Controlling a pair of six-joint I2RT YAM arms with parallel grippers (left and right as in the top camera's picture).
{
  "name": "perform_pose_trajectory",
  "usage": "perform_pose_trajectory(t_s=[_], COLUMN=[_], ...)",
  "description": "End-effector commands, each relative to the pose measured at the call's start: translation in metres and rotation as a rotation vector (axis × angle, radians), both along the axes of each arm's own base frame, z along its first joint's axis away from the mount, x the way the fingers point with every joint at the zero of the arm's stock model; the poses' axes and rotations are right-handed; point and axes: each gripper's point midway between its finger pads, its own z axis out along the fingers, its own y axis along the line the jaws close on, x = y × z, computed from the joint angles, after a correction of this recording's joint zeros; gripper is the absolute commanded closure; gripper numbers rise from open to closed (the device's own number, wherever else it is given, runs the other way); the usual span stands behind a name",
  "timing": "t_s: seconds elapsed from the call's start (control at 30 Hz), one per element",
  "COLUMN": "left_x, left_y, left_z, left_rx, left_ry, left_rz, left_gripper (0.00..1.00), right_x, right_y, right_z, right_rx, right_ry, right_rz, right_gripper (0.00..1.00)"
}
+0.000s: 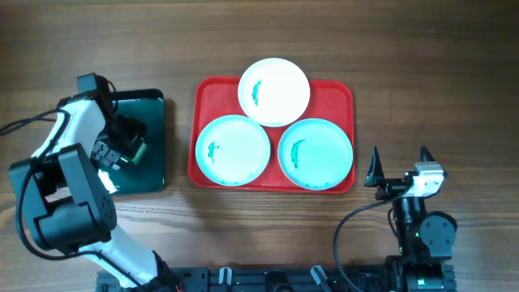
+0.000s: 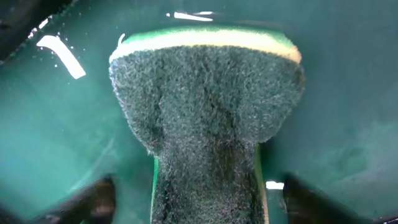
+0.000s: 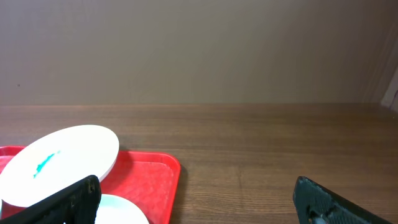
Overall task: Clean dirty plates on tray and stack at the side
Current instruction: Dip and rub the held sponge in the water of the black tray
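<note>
The red tray (image 1: 345, 93) holds three plates: a white plate (image 1: 274, 91) at the back resting partly on two pale cyan plates (image 1: 233, 150) (image 1: 315, 153). Each has a teal smear. My left gripper (image 1: 122, 148) is low over the dark green tray (image 1: 154, 105). Its fingers (image 2: 199, 199) are open on either side of the narrow waist of a green scouring sponge (image 2: 205, 99), with gaps showing. My right gripper (image 1: 399, 166) is open and empty to the right of the red tray. The right wrist view shows its fingers (image 3: 196, 186), the white plate (image 3: 59, 163) and the red tray (image 3: 149, 177).
The dark green tray looks wet and glossy under the sponge. A black cable (image 1: 24, 123) runs off the left edge. The arm bases stand along the front edge. Bare wooden table lies right of the red tray (image 3: 280, 143).
</note>
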Motion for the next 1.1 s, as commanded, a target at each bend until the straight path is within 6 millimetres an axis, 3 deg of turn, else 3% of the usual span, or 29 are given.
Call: perform_pose_trajectory(t_s=[0.0,0.03,0.1,0.13,0.17,0.2,0.23,0.43,0.5,0.57,0.7,0.73,0.77,0.83,1.0,1.07], left_x=[-0.005,-0.004,-0.003,-0.003,-0.001,0.002,0.007,0.031,0.029,0.029,0.027,0.025,0.023,0.019,0.018,0.018], left_y=[-0.001,0.0,0.005,0.008,0.011,0.014,0.017,0.033,0.044,0.044,0.043,0.043,0.042,0.036,0.036,0.036], left_z=[-0.007,-0.007,-0.007,-0.007,-0.006,-0.006,-0.005,-0.001,0.001,0.001,-0.002,-0.004,-0.007,-0.012,-0.019,-0.029], left_rx=[-0.014,-0.007,0.02,0.036,0.05,0.066,0.083,0.162,0.223,0.224,0.221,0.218,0.213,0.185,0.186,0.181], left_ry=[0.019,0.015,0.015,0.014,0.009,-0.004,-0.023,-0.117,-0.105,-0.104,-0.094,-0.083,-0.076,-0.069,-0.064,-0.046], left_rz=[0.013,0.013,0.014,0.014,0.014,0.016,0.017,0.025,0.032,0.033,0.031,0.03,0.029,0.026,0.022,0.017], left_gripper=[0.66,0.95,0.96,0.91,0.69,0.38,0.0,0.0,0.1,0.45,0.96,0.96,0.94,0.03,0.0,0.08], right_x=[0.0,0.0,0.0,0.0,0.0,0.0,0.0,0.0,0.0,0.0,0.0,0.0,0.0,0.0,0.0,0.0], right_y=[-0.004,-0.004,-0.004,-0.004,-0.004,-0.004,-0.004,-0.004,-0.004,-0.004,-0.004,-0.004,-0.004,-0.004,-0.004,-0.004], right_z=[0.002,0.002,0.002,0.002,0.002,0.002,0.002,0.002,0.002,0.002,0.002,0.002,0.002,0.002,0.002,0.002], right_rx=[-0.012,-0.012,-0.012,-0.012,-0.011,-0.012,-0.012,-0.011,-0.011,-0.012,-0.012,-0.012,-0.011,-0.012,-0.012,-0.011], right_ry=[-0.01,-0.01,-0.01,-0.009,-0.01,-0.01,-0.009,-0.009,-0.009,-0.009,-0.009,-0.01,-0.01,-0.009,-0.01,-0.01], right_rz=[-0.017,-0.017,-0.017,-0.017,-0.017,-0.017,-0.017,-0.017,-0.017,-0.017,-0.017,-0.017,-0.017,-0.017,-0.017,-0.017], right_gripper=[0.0,0.0,0.0,0.0,0.0,0.0,0.0,0.0,0.0,0.0,0.0,0.0,0.0,0.0,0.0,0.0])
